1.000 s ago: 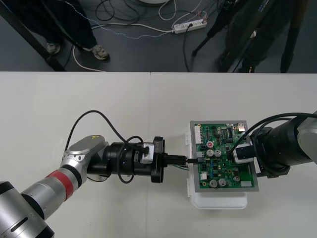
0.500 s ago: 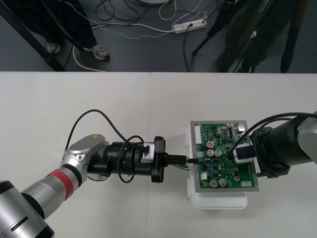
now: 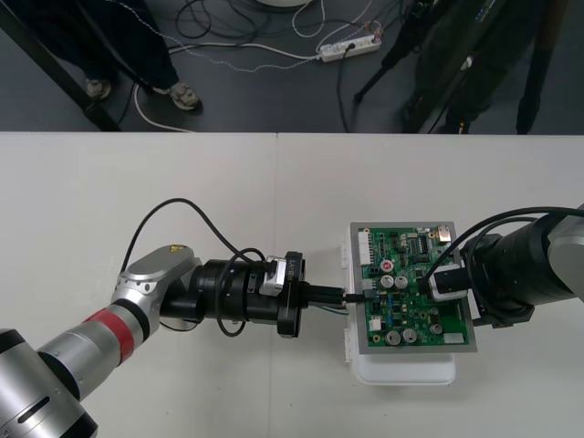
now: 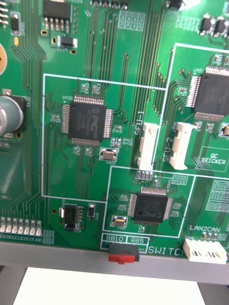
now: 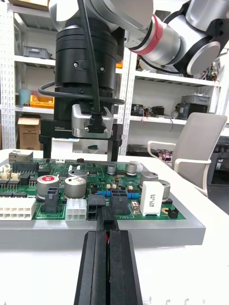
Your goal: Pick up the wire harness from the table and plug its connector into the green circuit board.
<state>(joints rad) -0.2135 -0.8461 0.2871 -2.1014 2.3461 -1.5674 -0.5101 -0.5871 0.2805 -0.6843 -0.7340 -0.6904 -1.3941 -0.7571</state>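
The green circuit board (image 3: pixel 411 297) sits on its white base (image 3: pixel 406 370) at the table's right. My left gripper (image 3: pixel 345 297) reaches level to the board's left edge and is shut on the harness. In the left wrist view its fingers (image 5: pixel 126 267) are pressed together on a red wire, with the black plug (image 5: pixel 106 215) at their tips. The plug touches a black connector on the board (image 5: pixel 119 183); I cannot tell whether it is seated. My right gripper (image 3: pixel 447 281) points down just beyond the board's right edge, and its two fingers (image 5: pixel 113 147) stand far apart. The right wrist view looks straight at the board (image 4: pixel 95 71).
White sockets (image 5: pixel 16 208) and tall capacitors (image 5: pixel 75 186) stand on the board beside the plug. The table (image 3: pixel 182 182) lies bare to the left and behind the board. The left arm's black cable (image 3: pixel 173 214) loops above its wrist.
The left wrist has turned very slightly; the gripper, plug and right arm stay where they were.
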